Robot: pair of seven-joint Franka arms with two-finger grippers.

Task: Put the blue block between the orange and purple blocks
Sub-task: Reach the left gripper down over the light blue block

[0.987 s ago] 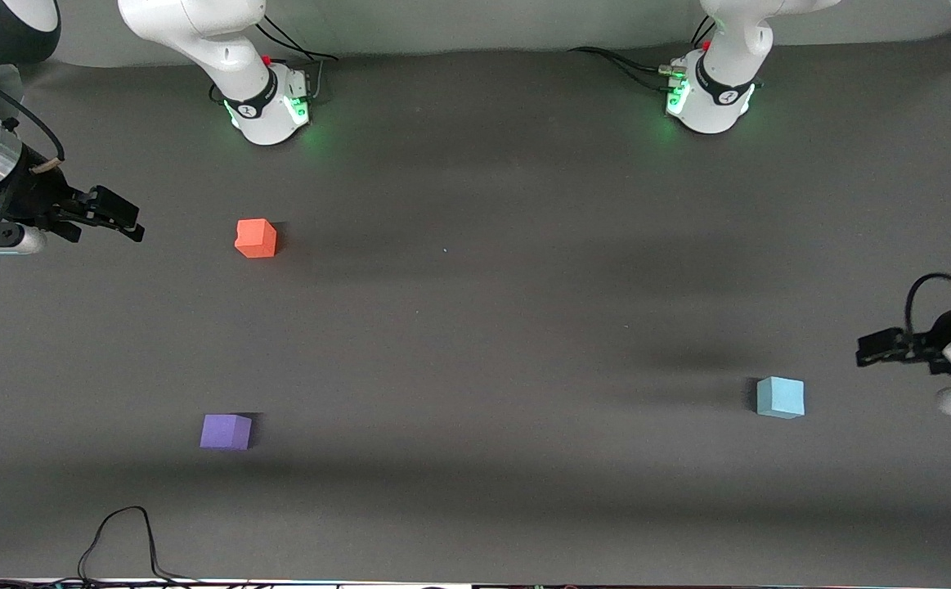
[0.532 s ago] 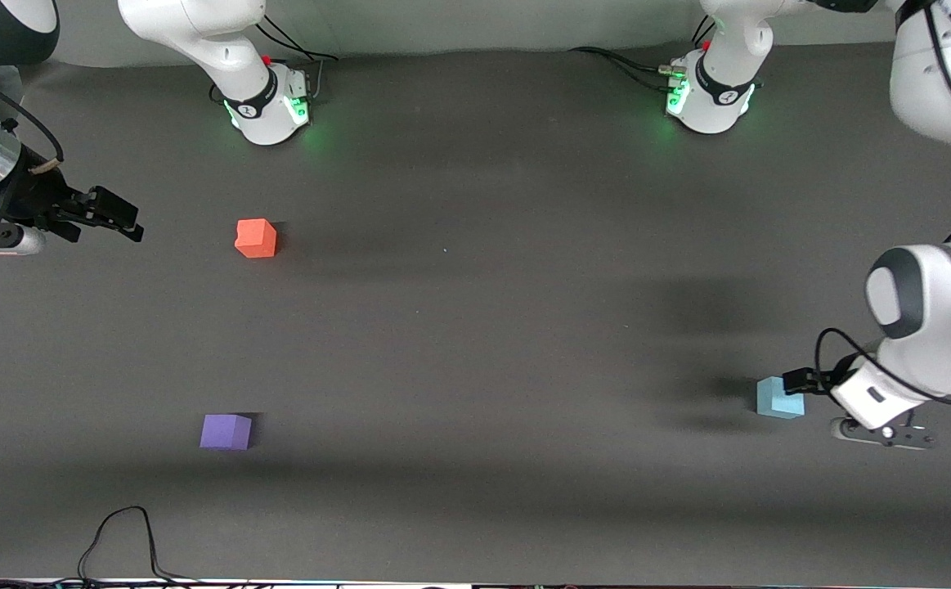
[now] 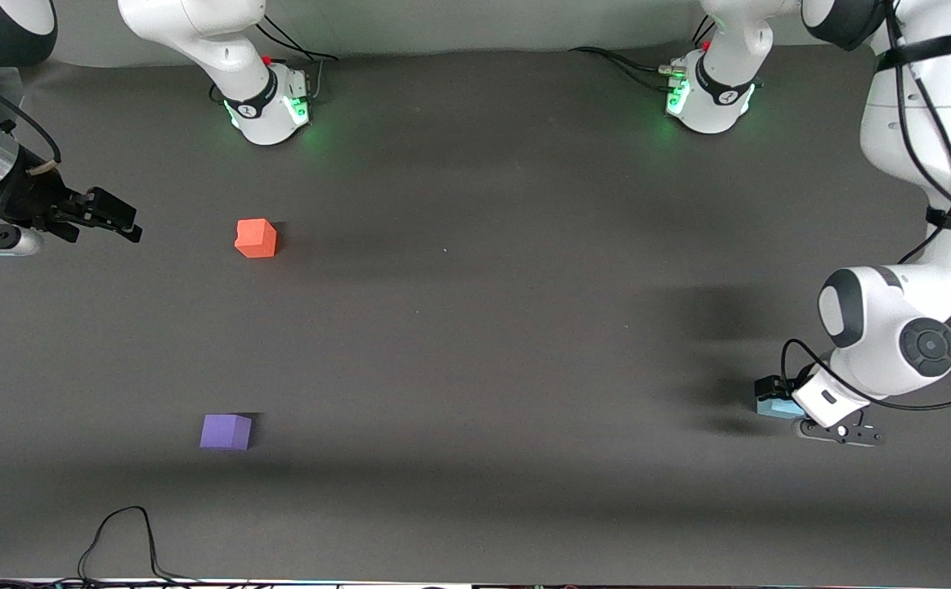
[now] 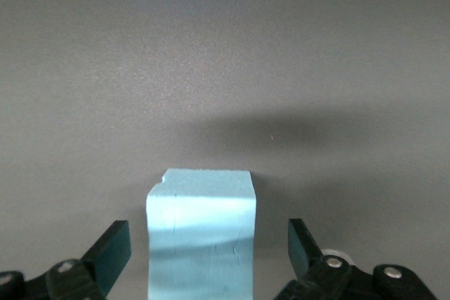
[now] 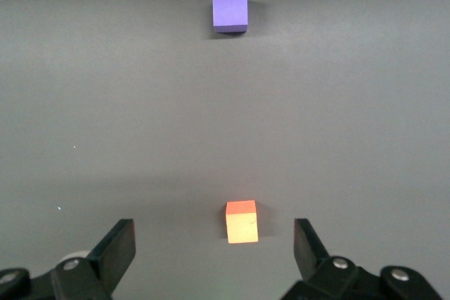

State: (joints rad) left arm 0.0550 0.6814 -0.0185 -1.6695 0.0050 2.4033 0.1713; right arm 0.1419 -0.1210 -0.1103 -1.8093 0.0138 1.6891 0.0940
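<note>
Purple block (image 3: 226, 431): nearest the front camera, toward the right arm's end.
Blue block (image 3: 776, 405): on the table, far from the purple block toward the left arm's end.
Left gripper (image 3: 779, 395): around the blue block, fingers (image 4: 111, 252) spread, clear of both faces (image 4: 201, 240).
Risk: likely nudged askew if closed off-centre.
Orange block (image 3: 256, 238): farther than the purple block.
Right gripper (image 3: 119, 219): waiting high above the table, open, empty.

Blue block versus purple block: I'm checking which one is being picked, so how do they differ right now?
The blue block is light sky blue; the purple block is violet. The blue block sits between the open fingers of the left hand, while the purple block stands free, with no hand at it. The blue block lies toward the left arm's end of the table, the purple toward the right arm's. Both are small matte cubes resting on the table.
</note>
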